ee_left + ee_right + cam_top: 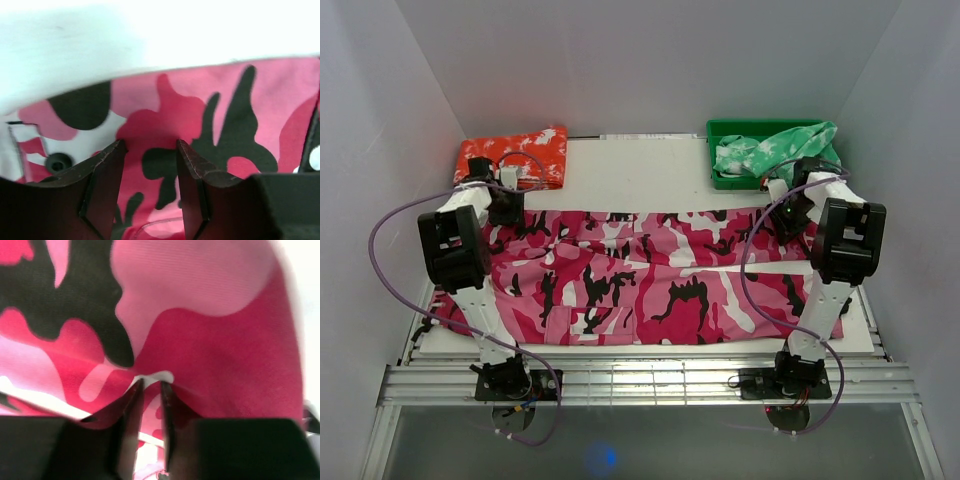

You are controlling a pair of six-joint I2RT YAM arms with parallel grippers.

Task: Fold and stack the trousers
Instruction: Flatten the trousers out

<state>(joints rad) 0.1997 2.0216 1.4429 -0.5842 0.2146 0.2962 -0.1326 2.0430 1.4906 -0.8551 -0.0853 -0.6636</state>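
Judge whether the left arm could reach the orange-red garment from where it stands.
Probably yes: the left gripper hangs open at the far edge of the pink camouflage trousers, right beside the orange-red garment, with nothing between.

Pale walls (650, 60), white table (640, 172), aluminium rails (650, 385)

Lab booth: white walls (650, 60), aluminium rail (650, 380).

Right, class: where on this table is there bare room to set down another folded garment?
The bare patch is the far-middle table, bordered by the orange-red garment, the green bin and the trousers. A thin strip runs along the near edge. The middle is crowded: the trousers span it side to side.
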